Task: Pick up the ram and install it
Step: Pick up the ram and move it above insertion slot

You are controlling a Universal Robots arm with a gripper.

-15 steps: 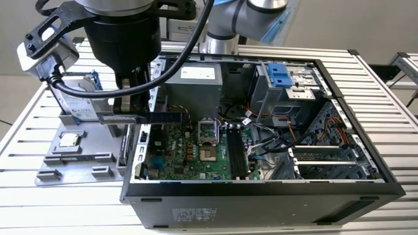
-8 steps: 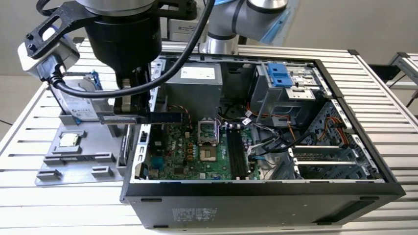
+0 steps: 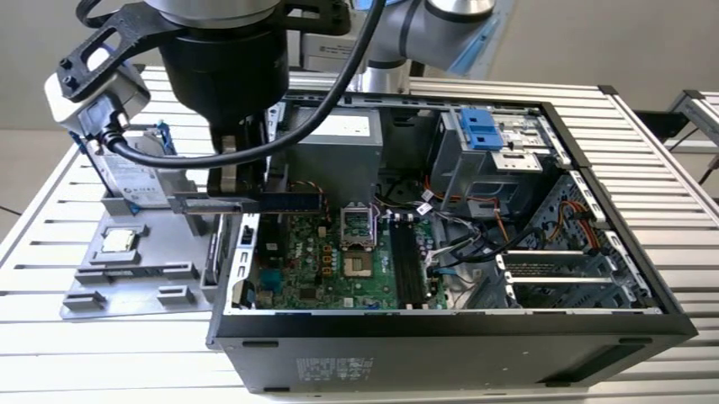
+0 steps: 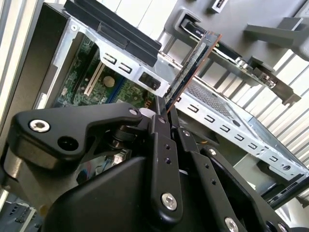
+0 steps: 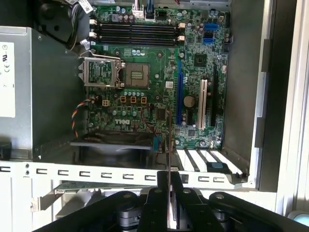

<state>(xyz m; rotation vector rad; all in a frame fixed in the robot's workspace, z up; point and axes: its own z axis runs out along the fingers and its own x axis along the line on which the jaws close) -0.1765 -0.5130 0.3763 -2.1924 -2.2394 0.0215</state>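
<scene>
- The computer case [image 3: 450,337] lies open-side up on the slatted table [image 3: 113,362]. Its near wall and side rims stand above the motherboard [image 3: 337,261].
- Inside, the board is uncovered from above. The memory slots [image 3: 407,261] run beside the processor socket, and cables bunch towards the exterior view's right.
- A grey tray [image 3: 84,295] sits just beside the case on the exterior view's left.
- The arm comes down from above with the hand [image 3: 242,198] pointing down over the case wall next to the tray.
- The hand is clamped on the ram [image 3: 286,202] near its middle.
- The ram is held level and on edge, and its ends stick out on either side of the fingers [image 4: 161,145].
- It seems to hang clear above the wall's rim, though the gap is hard to judge.
- In the first wrist view the ram [image 5: 169,140] shows edge-on, with the slots [image 5: 135,34] well beyond it across the board.
</scene>
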